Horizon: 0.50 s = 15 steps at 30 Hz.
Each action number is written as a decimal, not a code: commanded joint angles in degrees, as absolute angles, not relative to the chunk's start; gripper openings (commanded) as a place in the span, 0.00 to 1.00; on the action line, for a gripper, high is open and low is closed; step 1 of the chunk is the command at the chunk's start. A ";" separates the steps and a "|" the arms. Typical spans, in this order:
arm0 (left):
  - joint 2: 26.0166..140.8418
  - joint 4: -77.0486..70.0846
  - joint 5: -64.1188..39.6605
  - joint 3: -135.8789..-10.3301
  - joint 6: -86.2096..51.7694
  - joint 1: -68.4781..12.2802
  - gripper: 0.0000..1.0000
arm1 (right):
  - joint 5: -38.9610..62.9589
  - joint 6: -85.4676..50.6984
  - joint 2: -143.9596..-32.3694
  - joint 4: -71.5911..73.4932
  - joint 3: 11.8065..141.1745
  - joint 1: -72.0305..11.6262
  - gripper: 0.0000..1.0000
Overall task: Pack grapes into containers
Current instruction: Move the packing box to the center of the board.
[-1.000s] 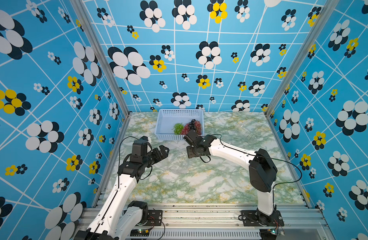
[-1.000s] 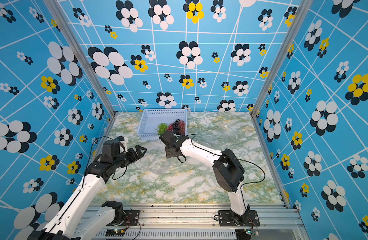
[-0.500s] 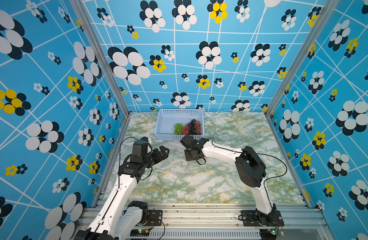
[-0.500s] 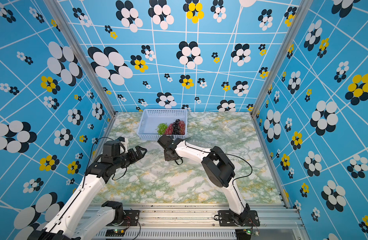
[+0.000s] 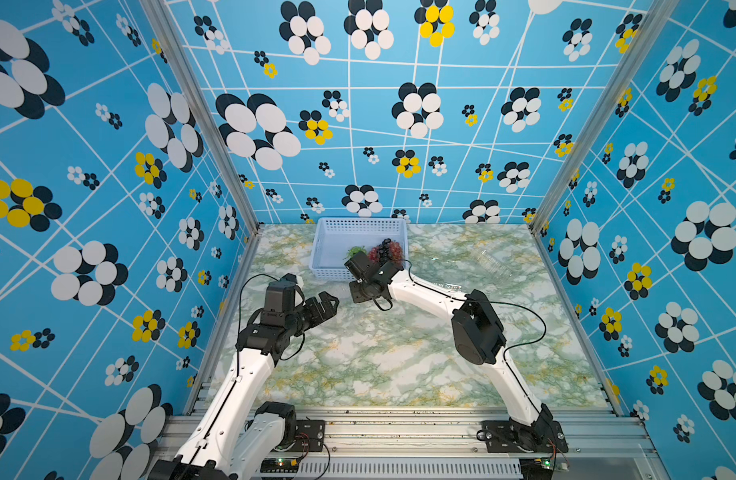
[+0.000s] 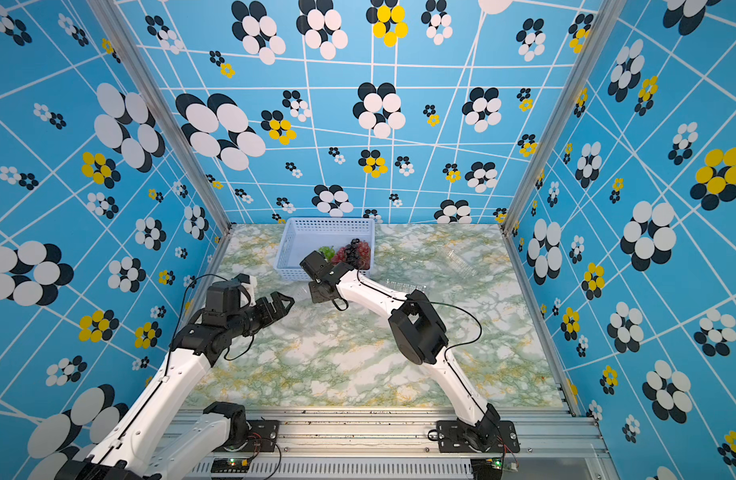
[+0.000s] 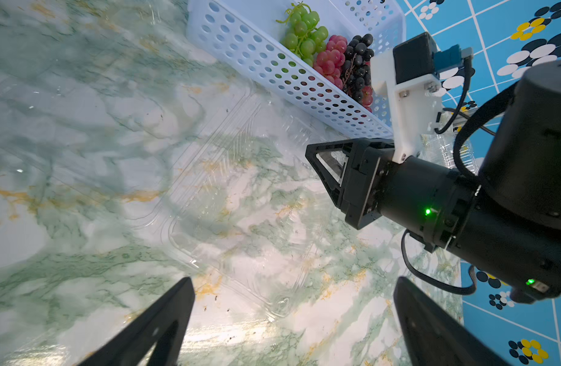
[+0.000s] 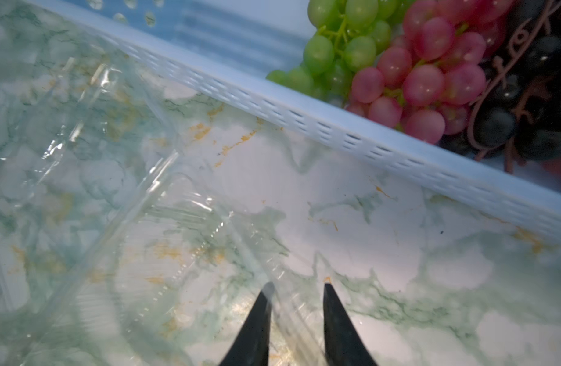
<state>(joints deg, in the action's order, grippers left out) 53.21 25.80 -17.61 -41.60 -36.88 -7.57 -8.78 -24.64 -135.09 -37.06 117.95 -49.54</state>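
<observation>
Grapes (image 5: 383, 249) all in blue basket (image 5: 337, 232), none packed. Clear container (image 7: 234, 202) lies open and empty on table (image 5: 378, 365) beside basket. Right gripper (image 8: 299, 304) part-open astride its rim, left gripper (image 7: 293, 282) spread wide nearby. All packing ahead.

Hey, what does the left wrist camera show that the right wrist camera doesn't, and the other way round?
Only the left wrist view: the left gripper wide open, the right gripper seen from outside, and the patterned wall. Only the right wrist view: the right gripper's own fingertips, slightly apart, with plastic of the clear container showing between them. Both: the green grapes, red grapes, dark grapes, the basket, the clear container and the marble table.
</observation>
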 commanded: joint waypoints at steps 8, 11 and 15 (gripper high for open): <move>58.17 27.37 -19.44 -44.55 -37.56 -8.33 1.00 | -11.68 -17.23 -125.23 -39.01 112.91 -46.65 0.61; 58.47 28.57 -18.34 -45.84 -36.47 -9.34 1.00 | -14.20 -17.36 -120.15 -40.16 111.96 -44.31 0.77; 57.13 29.80 -15.61 -46.63 -37.12 -10.85 1.00 | -16.00 -16.66 -119.45 -42.56 114.06 -39.51 0.98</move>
